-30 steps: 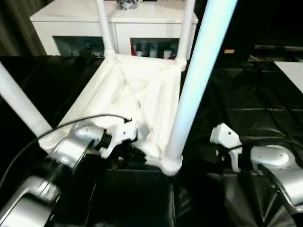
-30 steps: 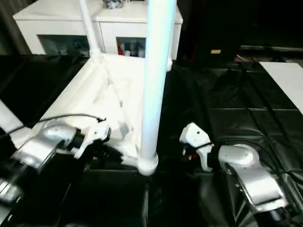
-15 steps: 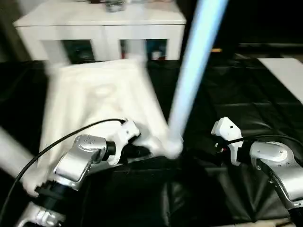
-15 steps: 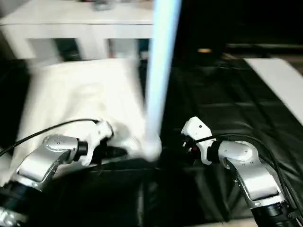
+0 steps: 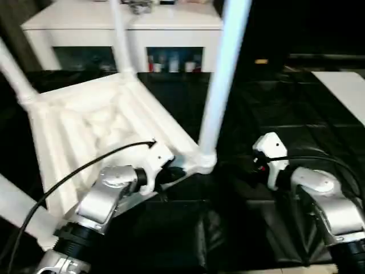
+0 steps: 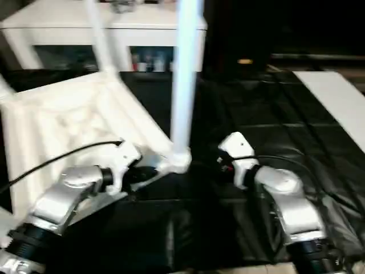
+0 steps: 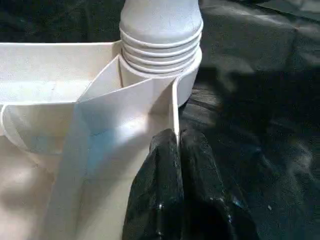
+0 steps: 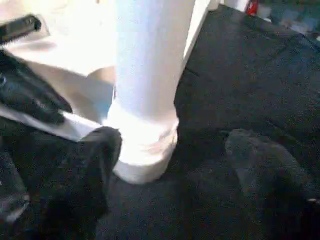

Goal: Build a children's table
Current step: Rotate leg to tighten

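Note:
The children's table lies upside down: its white tabletop (image 5: 102,120) shows the ribbed underside. Three legs stand in its corner sockets, the nearest leg (image 5: 219,80) in the socket (image 5: 202,162) in front of me. Another leg (image 5: 17,214) crosses the lower left. My left gripper (image 7: 177,145) is shut on the thin rim wall beside that near socket. To the right of the near leg's base, my right gripper (image 8: 175,160) is open. Its fingers (image 8: 102,150) stand wide apart on either side of the base without gripping it.
A black cloth (image 5: 285,103) covers the work surface. A white cabinet (image 5: 125,23) stands behind the table. A flat white board (image 5: 348,85) lies at the far right. A black cable (image 5: 74,171) arcs over my left forearm.
The tabletop has turned, its far end swinging to the left, while my left gripper kept hold of the rim. The near corner now sits further from me. The camera also shifted.

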You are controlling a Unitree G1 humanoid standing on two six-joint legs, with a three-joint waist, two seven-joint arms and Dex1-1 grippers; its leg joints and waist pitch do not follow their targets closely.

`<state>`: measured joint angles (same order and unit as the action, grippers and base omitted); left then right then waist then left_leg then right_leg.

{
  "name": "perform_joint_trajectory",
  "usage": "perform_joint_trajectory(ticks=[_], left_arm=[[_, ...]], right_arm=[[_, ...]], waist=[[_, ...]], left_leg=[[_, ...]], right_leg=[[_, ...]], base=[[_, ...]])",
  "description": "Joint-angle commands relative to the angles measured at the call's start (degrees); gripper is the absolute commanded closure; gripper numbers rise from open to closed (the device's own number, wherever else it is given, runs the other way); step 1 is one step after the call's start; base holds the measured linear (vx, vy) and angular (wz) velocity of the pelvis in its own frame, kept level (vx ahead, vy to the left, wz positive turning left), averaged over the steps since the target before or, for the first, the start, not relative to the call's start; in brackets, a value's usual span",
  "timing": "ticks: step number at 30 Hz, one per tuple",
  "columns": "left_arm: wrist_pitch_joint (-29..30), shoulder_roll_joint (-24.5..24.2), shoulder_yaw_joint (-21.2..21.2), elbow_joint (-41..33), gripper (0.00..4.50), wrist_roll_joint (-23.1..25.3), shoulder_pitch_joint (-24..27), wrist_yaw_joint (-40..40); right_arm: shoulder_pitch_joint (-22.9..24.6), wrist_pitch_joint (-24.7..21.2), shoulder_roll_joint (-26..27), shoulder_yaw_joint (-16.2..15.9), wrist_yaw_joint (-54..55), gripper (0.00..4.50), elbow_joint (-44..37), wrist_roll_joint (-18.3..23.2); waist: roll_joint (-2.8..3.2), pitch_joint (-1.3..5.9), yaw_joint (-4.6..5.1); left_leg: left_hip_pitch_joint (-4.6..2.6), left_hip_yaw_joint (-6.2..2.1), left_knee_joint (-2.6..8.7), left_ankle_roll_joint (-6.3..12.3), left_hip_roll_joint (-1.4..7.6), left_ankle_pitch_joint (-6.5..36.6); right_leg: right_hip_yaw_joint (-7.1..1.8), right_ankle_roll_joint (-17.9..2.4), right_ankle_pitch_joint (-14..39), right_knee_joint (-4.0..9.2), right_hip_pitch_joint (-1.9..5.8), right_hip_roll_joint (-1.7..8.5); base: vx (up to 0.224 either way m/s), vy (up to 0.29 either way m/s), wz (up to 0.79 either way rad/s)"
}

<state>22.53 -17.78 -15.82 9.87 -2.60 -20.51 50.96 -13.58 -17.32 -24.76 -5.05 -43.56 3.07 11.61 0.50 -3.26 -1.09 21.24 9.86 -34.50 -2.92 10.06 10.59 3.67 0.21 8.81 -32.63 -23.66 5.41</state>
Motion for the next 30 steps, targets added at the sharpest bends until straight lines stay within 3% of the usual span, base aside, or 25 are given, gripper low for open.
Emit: perform_joint_trajectory(ticks=[1, 3, 4, 5, 6, 8, 9, 11, 18, 21, 25, 28, 30], left_arm=[[-2.0, -0.2, -2.1, -0.7, 4.50, -1.7, -0.7, 4.3], [-2.3, -0.9, -2.9, -0.7, 4.50, -1.9, -0.7, 5.9], [-2.3, -0.9, -2.9, -0.7, 4.50, -1.9, -0.7, 5.9], [-2.6, -1.3, -3.4, -0.7, 4.50, -1.8, -0.7, 6.8], [-3.1, -1.8, -4.1, -0.6, 4.50, -1.6, -0.9, 8.1], [-3.6, -3.4, -6.2, -0.7, 4.50, -1.1, -1.1, 11.5], [-3.6, -3.4, -6.2, -0.7, 4.50, -1.1, -1.1, 11.5], [-4.1, -4.5, -7.7, -0.8, 4.50, -0.2, -1.4, 13.3], [-5.4, -4.3, -7.8, 1.5, 4.50, 2.0, -2.8, 11.0], [-5.6, -4.0, -7.4, 1.9, 4.50, 1.8, -3.0, 10.5], [-3.4, -2.9, -5.4, 2.9, 3.83, -0.1, -4.0, 9.6], [-5.4, -4.0, -6.0, 3.1, 3.83, 0.9, -3.8, 9.7], [-5.4, -4.0, -6.0, 3.1, 3.83, 0.9, -3.8, 9.7]], right_arm=[[-0.8, 0.1, 0.5, -0.4, -2.3, 0.28, 0.2, 1.4], [-1.0, -0.2, 0.4, -0.9, -3.5, 0.17, 0.1, 1.6], [-1.0, -0.2, 0.4, -0.9, -3.5, 0.07, 0.1, 1.6], [-1.2, -0.2, 0.3, -1.3, -4.0, 0.07, 0.4, 1.3], [-1.6, -0.2, -0.2, -1.9, -4.6, 0.07, 1.0, 0.8], [-2.5, 0.2, -1.5, -3.9, -6.2, 0.07, 2.6, -0.9], [-2.5, 0.2, -1.5, -3.9, -6.2, 0.07, 2.6, -0.9], [-3.1, 0.8, -2.6, -5.6, -7.5, 0.07, 3.5, -2.0], [-3.9, 0.6, -3.2, -6.6, -9.7, 0.07, 3.9, -2.7], [-3.9, 0.6, -3.3, -6.6, -9.8, 0.07, 3.8, -2.6], [-3.9, 0.9, -3.6, -7.1, -10.0, 0.00, 4.0, -2.7], [-3.7, 0.9, -3.8, -7.1, -10.1, 0.00, 3.9, -2.5], [-3.7, 0.9, -3.8, -7.1, -10.1, 0.00, 3.9, -2.5]], waist=[[-0.44, 3.47, -0.16], [-0.72, 3.54, -0.47], [-0.50, 3.47, -1.03], [-0.55, 3.44, -1.15], [-1.19, 3.43, -1.21], [-0.75, 3.42, -1.60], [-0.93, 3.45, -1.59], [-0.71, 3.44, -2.04], [-0.88, 3.41, -2.07], [-0.93, 3.39, -2.05], [-0.99, 3.18, -1.95], [-0.97, 3.21, -1.51], [-1.08, 3.22, -1.10]], left_leg=[[-0.92, -0.98, 5.07, 1.78, 2.45, 23.2], [-0.92, -0.82, 5.04, 1.85, 2.49, 22.2], [-1.48, -0.48, 4.91, 1.73, 2.57, 21.6], [-1.46, -0.46, 4.89, 1.69, 2.53, 21.5], [-1.45, -0.22, 4.82, 1.74, 2.51, 21.2], [-1.56, -0.27, 4.79, 1.67, 2.53, 20.6], [-1.46, -0.29, 4.84, 1.70, 2.54, 20.4], [-1.56, -0.26, 4.93, 1.37, 2.69, 19.8], [-1.55, -0.30, 5.09, 0.57, 2.71, 20.7], [-1.21, -0.43, 5.21, 0.51, 2.68, 20.8], [-1.36, -0.50, 5.13, 0.21, 2.51, 22.7], [-0.82, -0.96, 5.35, -0.09, 2.49, 23.2], [-0.90, -0.97, 5.24, 0.02, 2.41, 23.7]], right_leg=[[-1.65, -8.2, 26.1, 4.51, 2.00, 2.39], [-1.78, -8.5, 24.9, 4.40, 2.07, 2.41], [-2.10, -9.6, 23.4, 4.28, 1.60, 2.38], [-2.13, -9.7, 23.3, 4.21, 1.63, 2.33], [-2.31, -9.8, 23.3, 4.13, 1.57, 2.26], [-2.45, -9.8, 24.3, 3.96, 1.59, 2.43], [-2.44, -9.6, 24.5, 3.96, 1.70, 2.41], [-2.58, -9.6, 23.7, 3.77, 1.72, 2.42], [-2.82, -9.7, 23.5, 3.59, 1.89, 2.35], [-2.91, -8.6, 25.5, 3.69, 2.07, 2.50], [-2.78, -7.2, 30.2, 4.30, 1.79, 2.59], [-2.50, -5.7, 32.3, 4.46, 2.15, 2.68], [-2.47, -5.4, 33.1, 4.62, 1.92, 2.66]], base=[[0.000, 0.000, 0.00], [0.000, 0.000, 0.00], [0.000, 0.000, 0.00], [0.000, 0.000, 0.00], [0.000, 0.000, 0.00], [0.000, 0.000, 0.00], [0.000, 0.000, 0.00], [0.000, 0.000, 0.00], [0.000, 0.000, 0.00], [0.000, 0.000, 0.00], [0.000, 0.000, 0.00], [0.000, 0.000, 0.00], [0.000, 0.000, 0.00]])
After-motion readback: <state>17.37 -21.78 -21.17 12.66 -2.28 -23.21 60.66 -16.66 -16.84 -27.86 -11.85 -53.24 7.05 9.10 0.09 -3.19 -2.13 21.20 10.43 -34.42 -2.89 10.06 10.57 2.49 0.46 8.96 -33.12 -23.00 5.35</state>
